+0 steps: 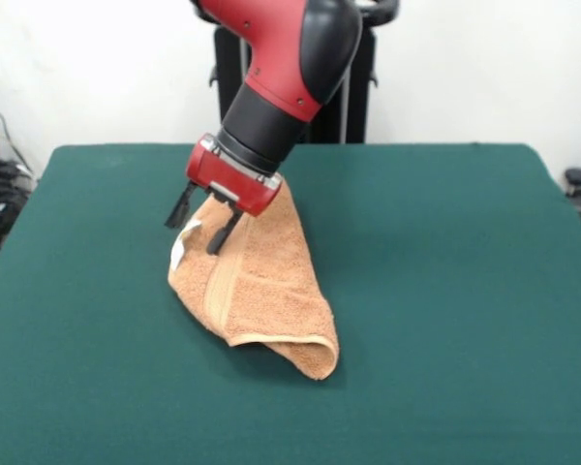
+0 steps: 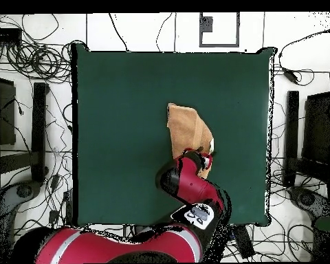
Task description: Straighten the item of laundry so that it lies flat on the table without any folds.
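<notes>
The orange-tan towel lies folded over on the green table, left of centre, with a rolled fold at its near corner and a woven band running down it. Its white tag sticks out at the left edge. My gripper hangs tilted over the towel's far left edge, with its black fingers apart on either side of that edge. In the overhead view the towel lies right of the table's centre, and the gripper covers its end nearest the robot.
The robot's black pedestal stands behind the table's far edge. Cables and dark equipment lie on the floor around the table.
</notes>
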Controlling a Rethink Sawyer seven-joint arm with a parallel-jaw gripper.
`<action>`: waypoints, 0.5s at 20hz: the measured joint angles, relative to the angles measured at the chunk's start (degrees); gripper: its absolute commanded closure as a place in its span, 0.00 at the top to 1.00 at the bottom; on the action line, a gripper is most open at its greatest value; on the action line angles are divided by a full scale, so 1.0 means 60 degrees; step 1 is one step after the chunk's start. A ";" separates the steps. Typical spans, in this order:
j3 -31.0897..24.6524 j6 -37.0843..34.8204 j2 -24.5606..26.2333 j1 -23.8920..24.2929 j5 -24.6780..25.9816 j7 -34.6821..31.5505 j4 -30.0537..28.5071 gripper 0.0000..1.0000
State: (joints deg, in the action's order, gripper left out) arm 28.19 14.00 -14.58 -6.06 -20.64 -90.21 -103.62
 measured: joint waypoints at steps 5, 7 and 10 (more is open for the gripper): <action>0.0000 -0.0002 0.0000 0.0069 0.0000 0.0000 -0.0001 1.00; 0.0000 -0.0002 0.0000 0.0091 0.0002 0.0000 -0.0001 1.00; 0.0000 -0.0002 0.0001 0.0145 0.0000 0.0000 -0.0001 1.00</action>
State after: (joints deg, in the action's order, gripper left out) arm 28.19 13.99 -14.57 -5.19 -20.64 -90.21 -103.63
